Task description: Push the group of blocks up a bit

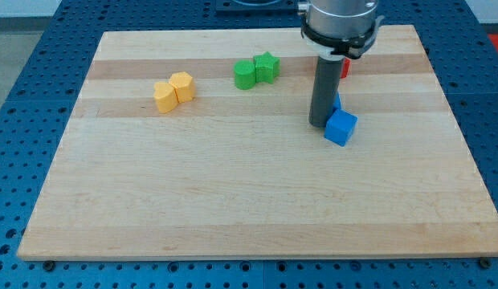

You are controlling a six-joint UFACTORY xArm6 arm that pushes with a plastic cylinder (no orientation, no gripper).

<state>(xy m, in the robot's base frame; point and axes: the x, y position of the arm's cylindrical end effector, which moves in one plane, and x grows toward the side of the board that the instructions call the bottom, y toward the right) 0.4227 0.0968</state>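
Observation:
My tip (pixel 320 123) stands on the wooden board (pixel 233 201) at the view's right. It touches the left side of a blue cube (pixel 340 128). A second blue block (pixel 336 103) peeks out behind the rod, just above the cube. A red block (pixel 344 67) shows partly behind the rod, higher up. Two green blocks sit together at the top middle: a rounded one (pixel 245 74) and a star-shaped one (pixel 267 66). Two yellow blocks touch at the upper left: one (pixel 164 96) lower left, one (pixel 182 86) upper right.
The board lies on a blue perforated table (pixel 24 120). The arm's grey body (pixel 340 20) hangs over the board's top right edge.

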